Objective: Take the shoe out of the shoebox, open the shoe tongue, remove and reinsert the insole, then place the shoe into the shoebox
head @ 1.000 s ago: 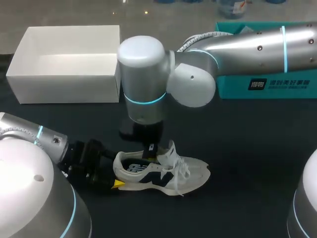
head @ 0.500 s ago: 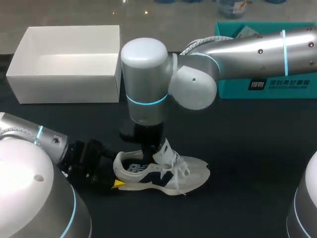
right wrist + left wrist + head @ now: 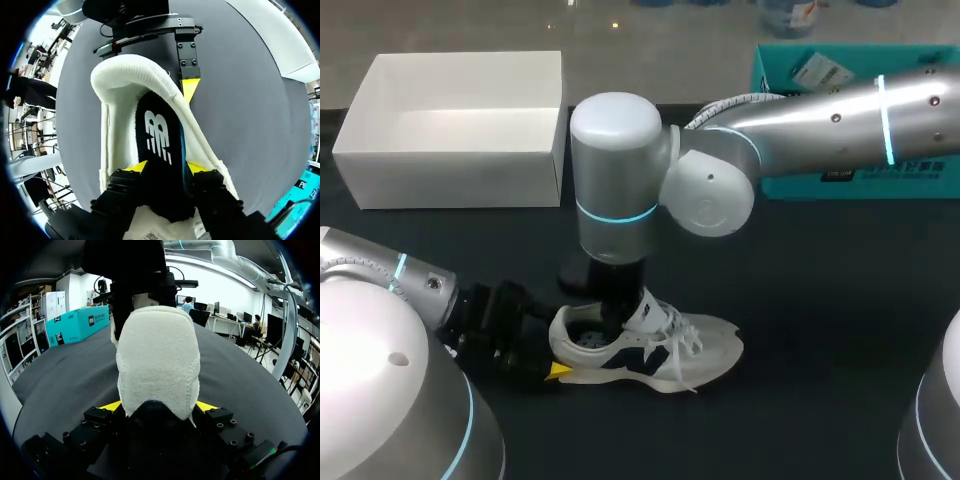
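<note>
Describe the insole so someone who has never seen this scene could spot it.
On the dark table, find the white sneaker lying close to the robot, its heel gripped by the left gripper. The insole is the black strip inside its opening, flanked by the yellow-tipped fingers of the right gripper. Its white logo sets it apart from the pale lining around it.
</note>
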Controlling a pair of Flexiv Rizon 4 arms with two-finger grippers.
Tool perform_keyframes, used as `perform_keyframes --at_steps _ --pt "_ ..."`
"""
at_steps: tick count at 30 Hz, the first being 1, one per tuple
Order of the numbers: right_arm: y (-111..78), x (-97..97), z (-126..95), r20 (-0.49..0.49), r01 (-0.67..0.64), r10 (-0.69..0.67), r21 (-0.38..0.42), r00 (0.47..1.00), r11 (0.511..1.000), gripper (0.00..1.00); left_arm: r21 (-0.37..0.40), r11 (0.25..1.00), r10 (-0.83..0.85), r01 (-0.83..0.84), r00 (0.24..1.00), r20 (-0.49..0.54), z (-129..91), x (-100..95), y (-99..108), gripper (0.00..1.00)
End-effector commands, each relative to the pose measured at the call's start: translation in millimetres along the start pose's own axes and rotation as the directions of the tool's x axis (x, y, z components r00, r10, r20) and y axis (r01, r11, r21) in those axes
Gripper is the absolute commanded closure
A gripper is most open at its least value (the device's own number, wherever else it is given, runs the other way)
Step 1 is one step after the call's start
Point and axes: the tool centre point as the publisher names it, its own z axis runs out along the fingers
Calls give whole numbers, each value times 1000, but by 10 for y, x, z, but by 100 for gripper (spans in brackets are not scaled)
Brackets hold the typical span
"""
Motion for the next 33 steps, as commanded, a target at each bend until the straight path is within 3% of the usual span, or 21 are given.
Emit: perform_keyframes --at_steps 1,3,4,5,6,14,33 --pt "213 -23 424 -46 12 -12 0 999 1000 52 -3 1000 1 -1 1000 -3 114 -42 140 100" --pt "233 38 475 -64 17 -17 -5 998 1000 54 -3 1000 1 -1 1000 -3 114 -42 140 100" --pt "225 65 489 -72 19 -20 -13 997 1000 61 -3 1000 1 -1 1000 -3 114 -42 140 100" --pt "208 90 496 -82 20 -22 -17 996 1000 76 -3 1000 1 -1 1000 -3 114 -42 140 100" --pt "187 110 492 -90 20 -22 -20 996 1000 100 -3 1000 1 -1 1000 -3 114 -42 140 100" --pt "45 138 260 -106 11 -10 8 994 1000 100 -3 1000 1 -1 1000 -3 114 -42 140 100" --pt "-5 49 -423 -53 26 -26 7 998 1000 100 -3 1000 1 -1 1000 -3 114 -42 140 100"
